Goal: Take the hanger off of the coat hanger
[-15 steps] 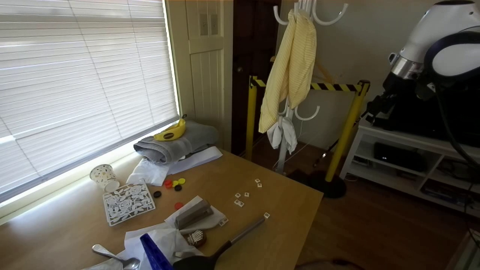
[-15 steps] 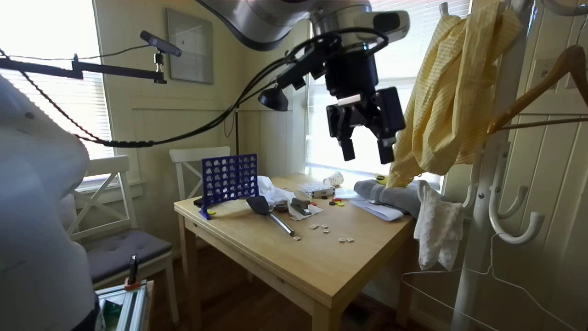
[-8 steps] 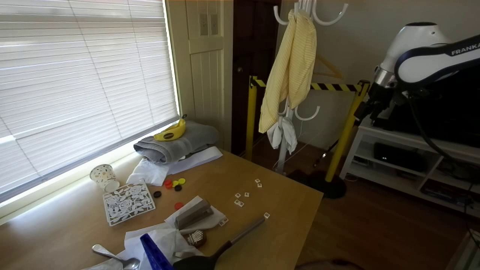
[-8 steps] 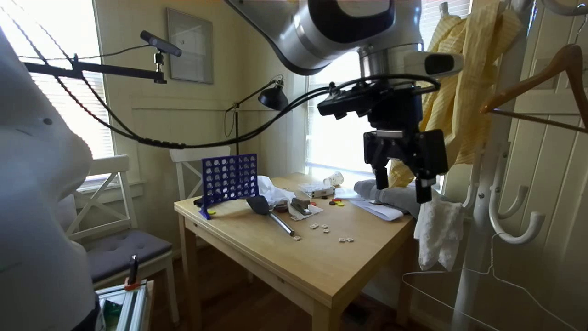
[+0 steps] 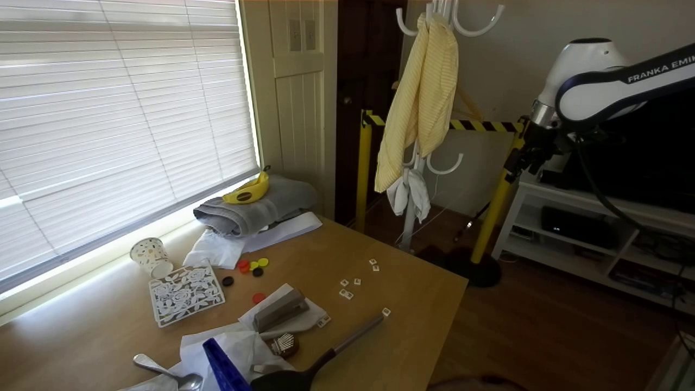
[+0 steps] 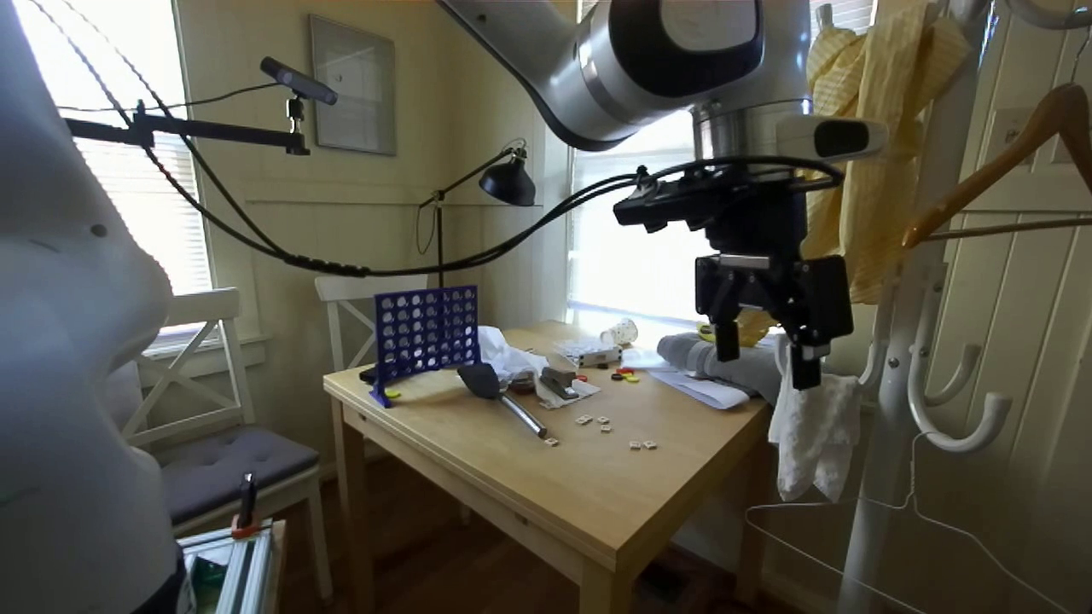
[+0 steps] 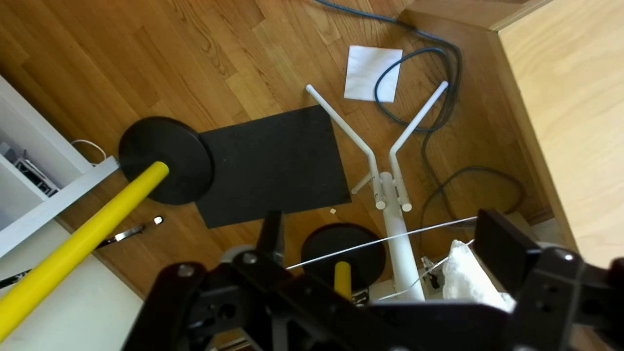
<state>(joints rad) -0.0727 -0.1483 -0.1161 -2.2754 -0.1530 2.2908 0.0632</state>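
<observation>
the gripper (image 6: 766, 356) is hovering now, jaws standing wide apart! the hanger (image 6: 914, 495) is dangling lower, on the coat hanger (image 6: 892, 409).

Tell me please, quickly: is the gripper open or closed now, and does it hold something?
The gripper is open and holds nothing.

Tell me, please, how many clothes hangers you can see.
2: the wooden hanger, at the right edge of an exterior view, and the thin white hanger, below it, hanging low on the coat stand. Others may be hidden behind the yellow garment.
</observation>
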